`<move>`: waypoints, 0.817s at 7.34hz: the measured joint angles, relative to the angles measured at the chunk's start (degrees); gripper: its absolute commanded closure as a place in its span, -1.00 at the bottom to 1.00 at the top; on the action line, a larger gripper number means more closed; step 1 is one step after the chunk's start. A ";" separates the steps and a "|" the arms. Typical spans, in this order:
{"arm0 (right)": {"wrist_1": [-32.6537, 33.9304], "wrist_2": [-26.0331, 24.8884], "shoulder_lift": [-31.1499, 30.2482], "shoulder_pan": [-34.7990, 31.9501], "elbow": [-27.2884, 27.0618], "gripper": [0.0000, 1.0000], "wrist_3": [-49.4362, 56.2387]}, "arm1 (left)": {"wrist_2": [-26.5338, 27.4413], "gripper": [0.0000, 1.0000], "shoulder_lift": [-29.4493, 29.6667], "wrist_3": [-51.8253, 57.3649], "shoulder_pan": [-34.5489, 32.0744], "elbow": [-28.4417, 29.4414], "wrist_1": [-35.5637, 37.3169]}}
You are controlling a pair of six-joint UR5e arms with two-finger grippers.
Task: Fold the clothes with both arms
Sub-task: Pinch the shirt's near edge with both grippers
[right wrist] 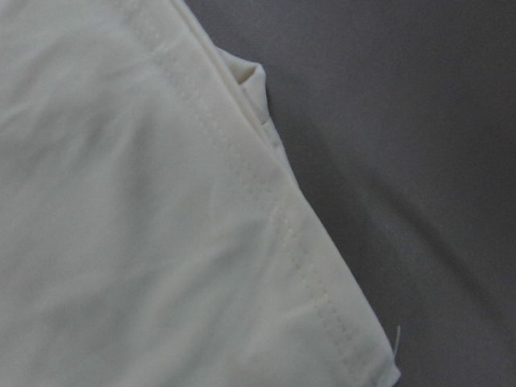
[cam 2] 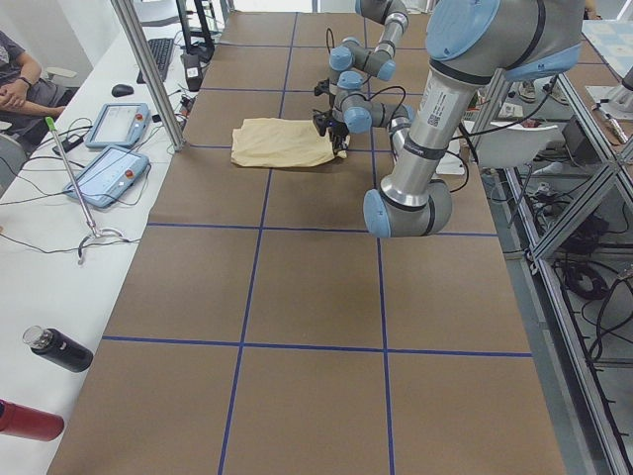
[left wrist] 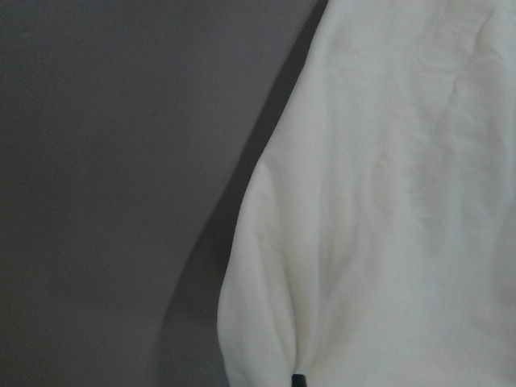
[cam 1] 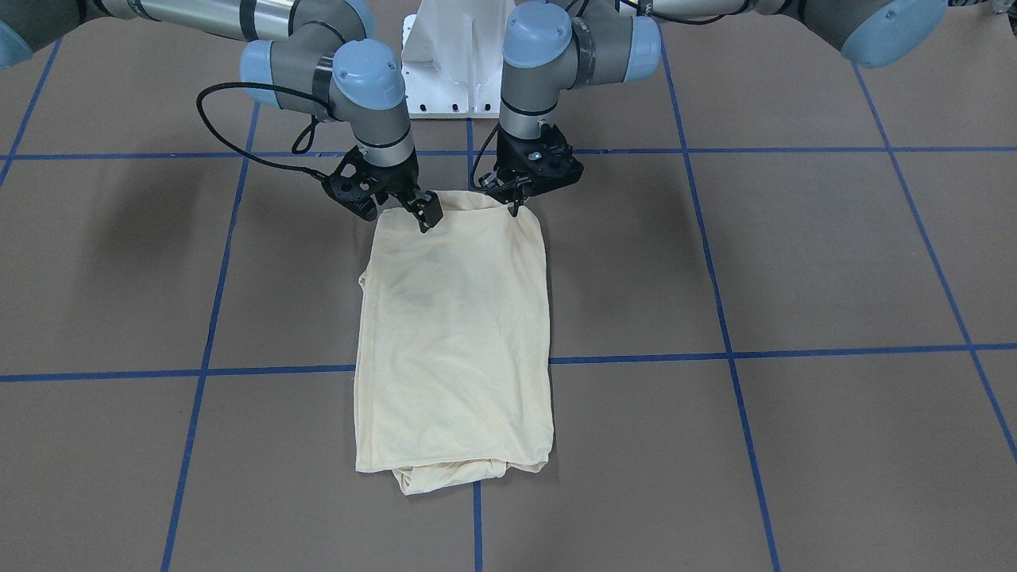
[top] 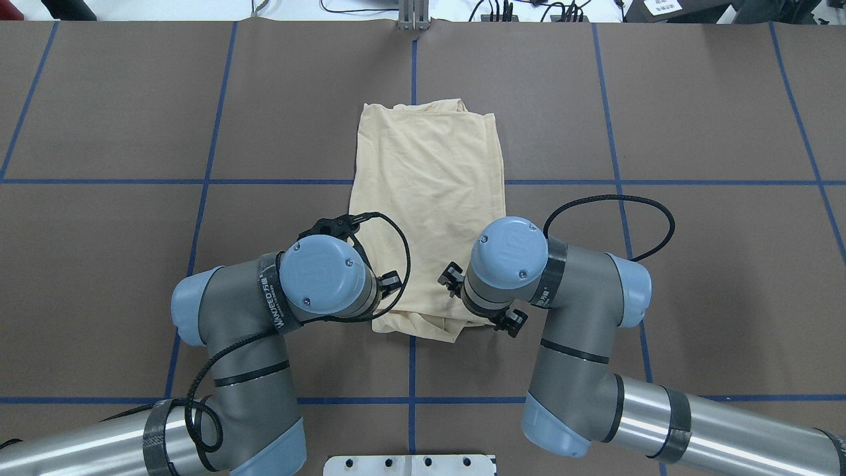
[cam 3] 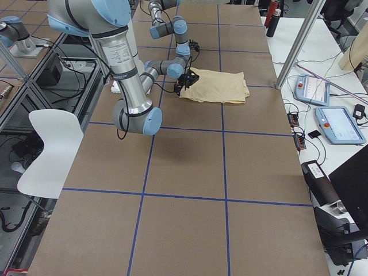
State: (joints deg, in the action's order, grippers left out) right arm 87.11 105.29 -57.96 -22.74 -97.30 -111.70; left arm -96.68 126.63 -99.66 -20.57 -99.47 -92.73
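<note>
The pale cream-yellow shirt point(cam 1: 453, 334) lies folded into a long rectangle on the brown table, print and neck label hidden. It also shows in the overhead view point(top: 429, 185). Both grippers are at its edge nearest the robot base. My left gripper point(cam 1: 515, 208) is shut, pinching one corner; in the left wrist view the cloth point(left wrist: 387, 201) puckers toward a fingertip. My right gripper point(cam 1: 426, 216) sits on the other end of that edge, jaws wide open at the cloth; the right wrist view shows the stitched hem corner point(right wrist: 306, 266). In the overhead view both wrists hide the fingertips.
The white base pedestal point(cam 1: 453, 71) stands just behind the grippers. A black cable point(cam 1: 230, 139) loops beside the right wrist. Blue tape lines point(cam 1: 636, 357) grid the table. Operator tablets point(cam 2: 109, 168) and bottles point(cam 2: 54, 348) lie on a side bench beyond the table.
</note>
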 measured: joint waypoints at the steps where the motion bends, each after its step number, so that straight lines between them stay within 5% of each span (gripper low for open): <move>1: 0.01 0.02 0.80 0.01 1.26 -1.00 0.05 | 0.00 1.00 -0.06 0.01 0.00 -0.02 0.00; 6: 0.13 0.49 -0.03 -0.01 1.38 -1.00 0.03 | 0.00 1.00 -0.14 0.00 0.00 0.00 0.00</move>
State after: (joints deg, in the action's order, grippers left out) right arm 87.23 105.78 -57.98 -22.75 -95.93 -111.68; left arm -96.68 126.49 -99.66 -20.57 -99.47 -92.74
